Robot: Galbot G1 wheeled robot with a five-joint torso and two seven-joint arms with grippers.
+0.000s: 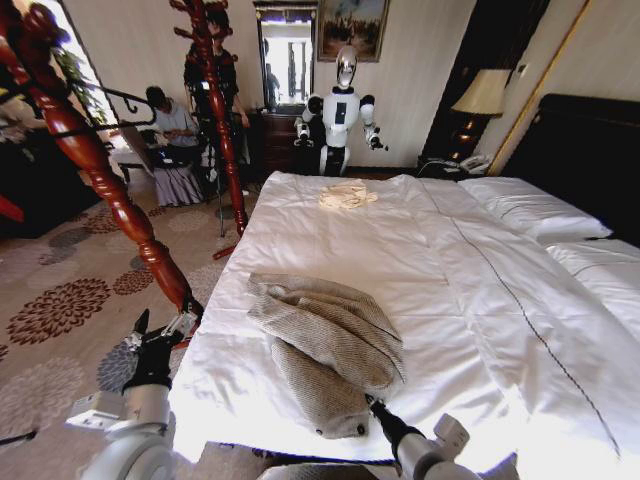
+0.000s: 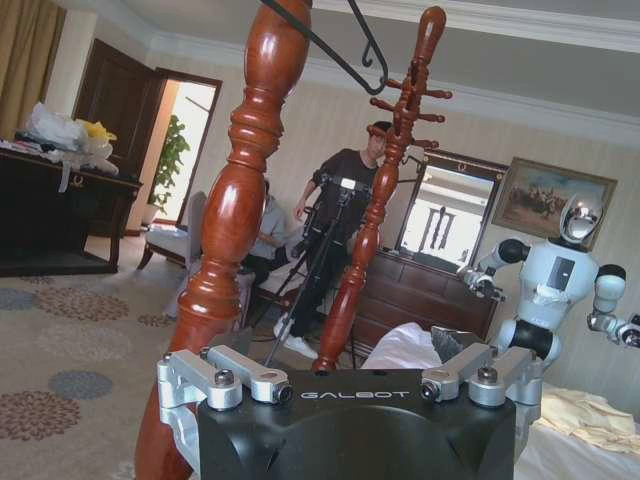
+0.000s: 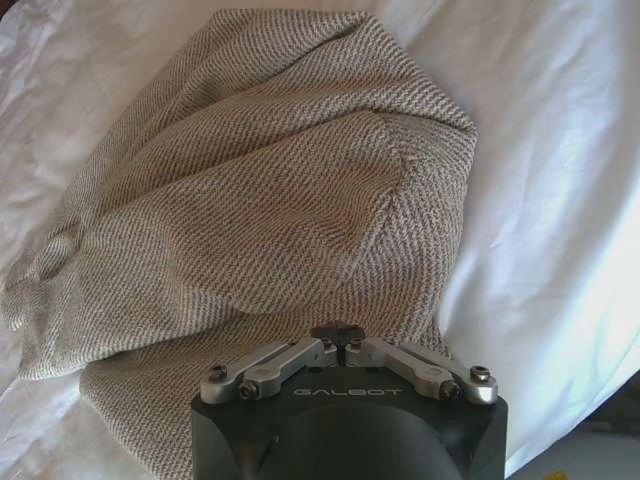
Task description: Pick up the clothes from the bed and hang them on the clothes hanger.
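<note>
The clothes (image 1: 325, 345), a grey-beige herringbone jacket, lie crumpled on the near left corner of the bed (image 1: 470, 300). My right gripper (image 1: 373, 403) is at the jacket's near edge. In the right wrist view its fingers (image 3: 339, 334) are shut and are right at the woven fabric (image 3: 260, 200). My left gripper (image 1: 163, 322) is open beside the bed, close to the red wooden coat stand (image 1: 110, 190). The clothes hanger (image 2: 335, 55), thin and black with a hook, hangs from that stand above the left gripper.
A pale cream garment (image 1: 348, 195) lies at the far side of the bed, and white pillows (image 1: 530, 210) are on the right. Another white robot (image 1: 340, 110) stands beyond the bed. A second red post (image 1: 220, 120) and two people, one seated and one standing, are at the back left, on patterned carpet (image 1: 60, 300).
</note>
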